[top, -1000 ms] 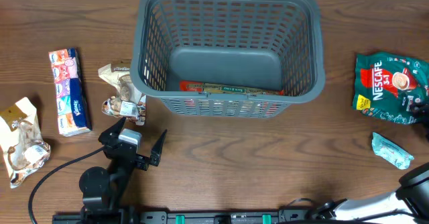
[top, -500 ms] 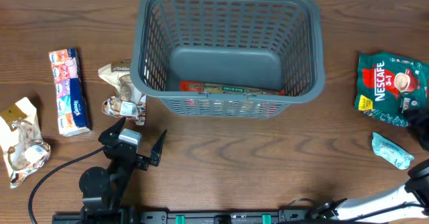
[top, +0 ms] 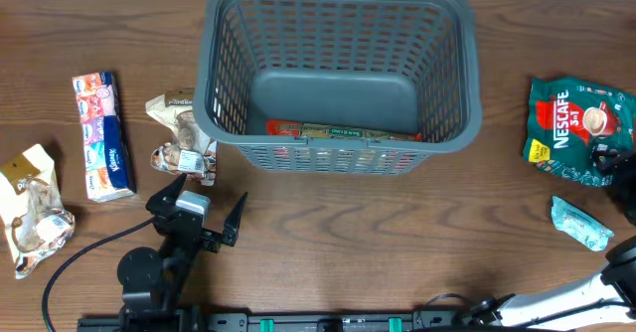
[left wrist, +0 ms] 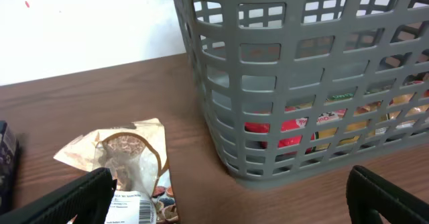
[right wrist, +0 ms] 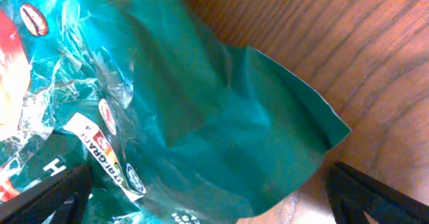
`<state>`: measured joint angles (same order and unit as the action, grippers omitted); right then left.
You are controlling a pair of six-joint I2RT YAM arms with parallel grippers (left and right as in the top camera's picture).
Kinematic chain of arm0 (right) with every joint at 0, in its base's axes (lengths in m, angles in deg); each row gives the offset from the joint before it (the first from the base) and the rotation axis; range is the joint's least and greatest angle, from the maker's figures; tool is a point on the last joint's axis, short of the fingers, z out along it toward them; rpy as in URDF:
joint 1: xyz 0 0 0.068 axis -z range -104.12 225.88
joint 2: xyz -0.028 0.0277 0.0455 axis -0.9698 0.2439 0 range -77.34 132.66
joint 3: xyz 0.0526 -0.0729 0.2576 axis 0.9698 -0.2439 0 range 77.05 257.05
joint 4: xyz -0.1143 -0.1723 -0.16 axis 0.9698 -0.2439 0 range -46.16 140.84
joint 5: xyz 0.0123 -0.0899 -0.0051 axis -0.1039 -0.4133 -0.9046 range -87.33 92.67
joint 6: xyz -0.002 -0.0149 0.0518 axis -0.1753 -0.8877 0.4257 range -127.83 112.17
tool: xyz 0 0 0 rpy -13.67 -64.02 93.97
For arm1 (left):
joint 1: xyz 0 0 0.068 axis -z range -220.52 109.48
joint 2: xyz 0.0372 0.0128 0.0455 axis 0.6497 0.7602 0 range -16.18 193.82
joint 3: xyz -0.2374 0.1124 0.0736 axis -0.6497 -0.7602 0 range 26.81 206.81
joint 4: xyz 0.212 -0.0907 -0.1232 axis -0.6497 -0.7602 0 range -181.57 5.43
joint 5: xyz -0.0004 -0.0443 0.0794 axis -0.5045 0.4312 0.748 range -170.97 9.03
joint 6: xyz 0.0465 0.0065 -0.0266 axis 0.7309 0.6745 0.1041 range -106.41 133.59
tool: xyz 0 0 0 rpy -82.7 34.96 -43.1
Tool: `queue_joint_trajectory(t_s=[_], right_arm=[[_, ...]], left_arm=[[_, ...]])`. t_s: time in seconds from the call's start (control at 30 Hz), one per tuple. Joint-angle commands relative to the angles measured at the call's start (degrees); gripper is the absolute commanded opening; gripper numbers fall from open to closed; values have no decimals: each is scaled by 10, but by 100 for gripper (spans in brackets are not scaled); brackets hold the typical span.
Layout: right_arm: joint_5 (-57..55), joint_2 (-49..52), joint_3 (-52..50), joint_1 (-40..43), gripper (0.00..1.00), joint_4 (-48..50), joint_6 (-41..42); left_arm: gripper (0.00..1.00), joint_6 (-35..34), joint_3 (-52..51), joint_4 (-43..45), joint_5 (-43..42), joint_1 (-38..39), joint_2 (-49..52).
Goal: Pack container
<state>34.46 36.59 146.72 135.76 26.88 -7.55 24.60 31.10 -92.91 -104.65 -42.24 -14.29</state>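
Observation:
The container (top: pixel 338 34), a dark grey slatted basket, stands at the back centre, with one flat red-and-yellow packet (top: pixel 343 131) lying against its front wall. In the left wrist view the container (left wrist: pixel 301 83) rises just ahead. My left gripper (top: pixel 202 205) is open above the table in front of the basket's left corner, holding nothing. Just ahead of it lies a brown snack packet (left wrist: pixel 127 163). At the right edge, my right gripper (top: pixel 618 173) is over the lower right corner of a green Nescafé bag (top: pixel 576 123). Its fingers stand open on either side of the bag (right wrist: pixel 167 83).
A tissue pack (top: pixel 102 133) and a beige crumpled packet (top: pixel 35 208) lie at the far left. A brown snack packet (top: pixel 182 133) lies just left of the basket. A small teal packet (top: pixel 581 223) lies below the Nescafé bag, near the right arm.
My right gripper has shifted slightly at the Nescafé bag's lower right corner. The left arm and the other objects have not moved.

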Motion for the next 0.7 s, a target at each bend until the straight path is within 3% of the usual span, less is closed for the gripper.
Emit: queue_joint_trajectory(t_s=[0.0, 0.17, 0.67], right_arm=[[42, 9, -2, 0, 99, 5, -48], [136, 9, -2, 2, 99, 29, -95], [154, 10, -2, 27, 99, 36, -96]], left_arm=[[99, 10, -13, -4, -7, 1, 0], [99, 10, -13, -4, -8, 1, 0], [99, 10, -13, -4, -7, 1, 0]])
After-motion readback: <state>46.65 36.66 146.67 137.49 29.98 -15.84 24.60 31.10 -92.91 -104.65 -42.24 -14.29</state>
